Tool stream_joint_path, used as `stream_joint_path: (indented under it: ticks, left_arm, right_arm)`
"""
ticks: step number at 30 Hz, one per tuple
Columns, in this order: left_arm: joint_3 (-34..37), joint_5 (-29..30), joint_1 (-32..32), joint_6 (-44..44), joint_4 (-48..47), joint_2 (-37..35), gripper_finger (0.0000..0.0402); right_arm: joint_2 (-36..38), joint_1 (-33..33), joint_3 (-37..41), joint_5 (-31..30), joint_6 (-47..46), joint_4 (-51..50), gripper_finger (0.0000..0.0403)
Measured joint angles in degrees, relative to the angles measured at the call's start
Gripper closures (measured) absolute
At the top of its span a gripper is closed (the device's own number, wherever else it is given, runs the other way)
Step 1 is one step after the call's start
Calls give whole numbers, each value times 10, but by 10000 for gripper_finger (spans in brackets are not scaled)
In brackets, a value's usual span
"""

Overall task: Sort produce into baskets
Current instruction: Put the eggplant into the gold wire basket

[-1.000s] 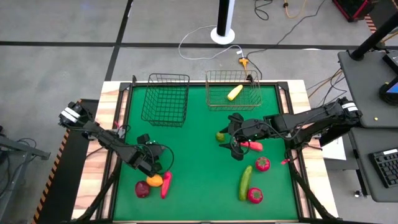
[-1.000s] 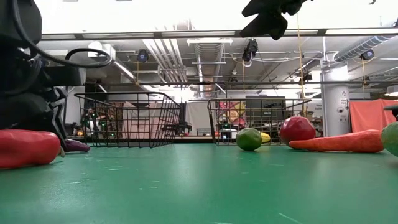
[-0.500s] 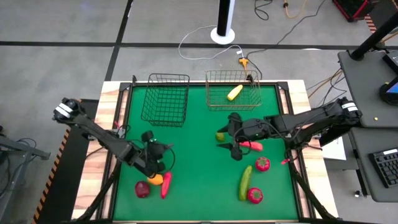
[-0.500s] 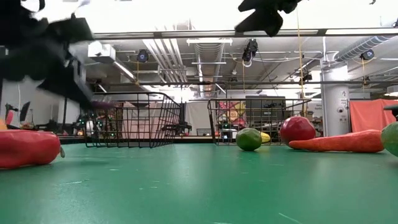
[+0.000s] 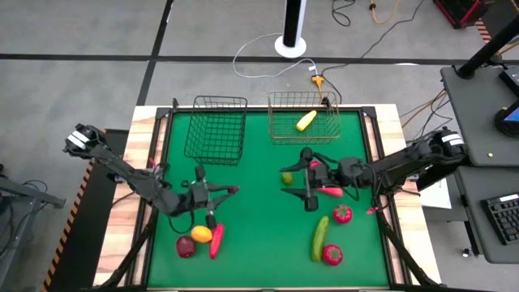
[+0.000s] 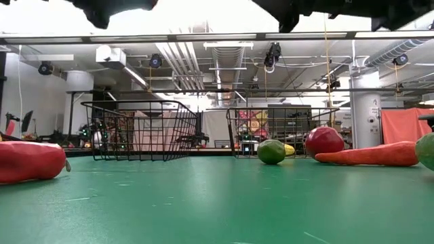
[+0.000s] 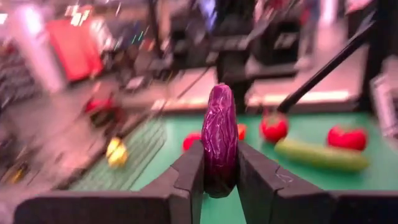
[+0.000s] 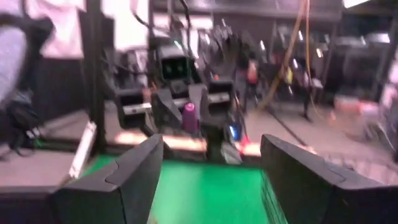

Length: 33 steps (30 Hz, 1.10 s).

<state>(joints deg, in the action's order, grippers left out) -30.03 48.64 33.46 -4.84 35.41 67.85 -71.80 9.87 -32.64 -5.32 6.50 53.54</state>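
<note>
My left gripper (image 5: 220, 192) is above the table's left middle, shut on a dark purple eggplant (image 7: 220, 134). My right gripper (image 5: 298, 187) hangs open and empty over the middle, next to a green lime (image 5: 286, 177) and a pinkish-red carrot (image 5: 329, 191). The black wire basket (image 5: 216, 128) and the silvery basket (image 5: 304, 116) stand at the far edge; a yellow piece (image 5: 306, 121) lies in the silvery one. A dark red round fruit (image 5: 186, 246), an orange one (image 5: 201, 234) and a red pepper (image 5: 216, 241) lie at the near left. My left gripper pinches the eggplant's near end (image 7: 219, 163) between its two fingers (image 7: 189, 177). The fingers lie about level and point toward the table's right. The eggplant sticks out past the fingertips, along them, lifted clear of the table.
A red tomato (image 5: 342, 213), a green cucumber (image 5: 319, 237) and another red fruit (image 5: 332, 254) lie at the near right. Bare green mat (image 5: 259, 235) lies between the two groups of produce and in front of the baskets.
My left gripper has risen from beside the produce at the near left, carrying the eggplant clear of the table. It has gone a little toward the far and right edges and has turned so that its fingers point right.
</note>
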Motion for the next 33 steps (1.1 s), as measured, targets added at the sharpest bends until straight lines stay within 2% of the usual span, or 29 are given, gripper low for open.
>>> stream_joint_path:
  ticks: [5, 8, 12, 19, 24, 33]
  left_arm:
    - [44, -89, -16, -77, 263, 54, 340]
    - [55, -95, -23, -94, 362, 98, 340]
    - [50, -97, -25, -120, 446, 155, 340]
    - [42, -101, -30, -152, 537, 210, 340]
    - [43, -100, -31, -149, 541, 219, 340]
    - [43, -101, -32, -142, 541, 218, 340]
  right_arm:
    - [-37, 0, -1, 26, 2, 76, 150]
    - [-67, 0, -29, 28, 1, 76, 151]
    - [-109, 0, -79, 38, 2, 76, 148]
    - [-178, 0, -169, 90, 1, 56, 132]
    - [-218, 0, -223, 101, 1, 48, 129]
    - [-258, -1, -293, 103, 14, -8, 151]
